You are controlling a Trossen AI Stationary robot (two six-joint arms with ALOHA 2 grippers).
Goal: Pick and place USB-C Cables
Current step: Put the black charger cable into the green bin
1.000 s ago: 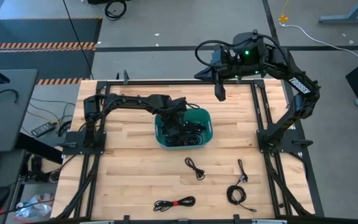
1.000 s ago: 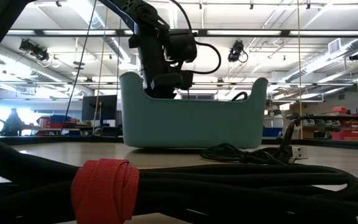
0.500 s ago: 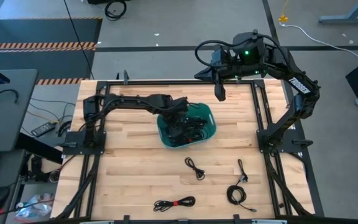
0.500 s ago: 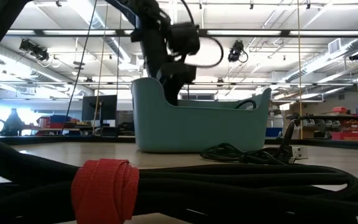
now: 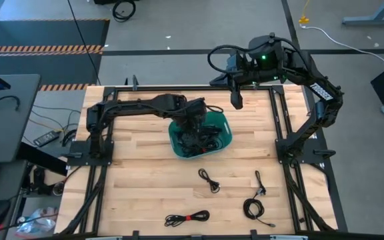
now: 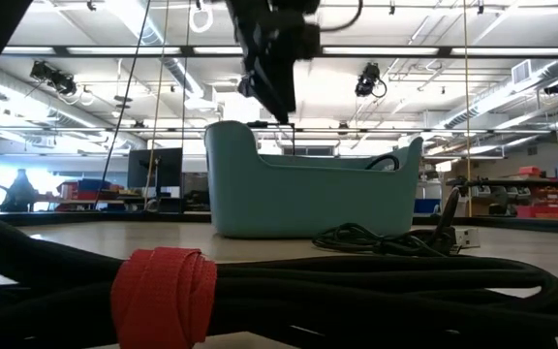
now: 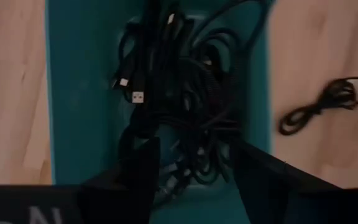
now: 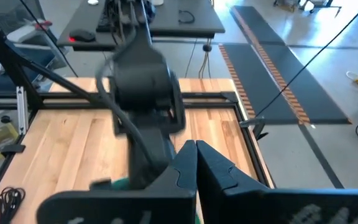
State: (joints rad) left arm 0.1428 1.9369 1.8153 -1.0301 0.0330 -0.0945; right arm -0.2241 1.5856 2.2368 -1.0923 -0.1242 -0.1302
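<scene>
Since the earlier frames the left claw [image 5: 193, 127] has risen out of the teal bin [image 5: 222, 125]; before, it reached down inside among the cables, and the bin has shifted slightly toward the right arm's side and turned a little. In the low view the left claw [image 6: 277, 92] now hangs above the bin's rim [image 6: 260, 194]. Its fingers [image 7: 143, 168] are spread apart and hold nothing; directly beneath them lies the tangled heap of black USB-C Cables [image 7: 188, 106] in the bin. The right claw [image 5: 236, 99] waits, pressed shut, well away near the table's far edge. On the wooden table [image 5: 132, 187], nearer the front edge than the left claw, four more cables lie loose: a small coil [image 5: 209, 179], a straighter one [image 5: 259, 183], a round coil [image 5: 253, 208], and a bundle bound with a red tie [image 5: 187, 217]. That red tie [image 6: 163, 294] fills the low view's foreground. Beyond the table is a large workshop with ceiling lights, a striped floor mat [image 5: 42, 48] and a side desk [image 5: 2, 117].
</scene>
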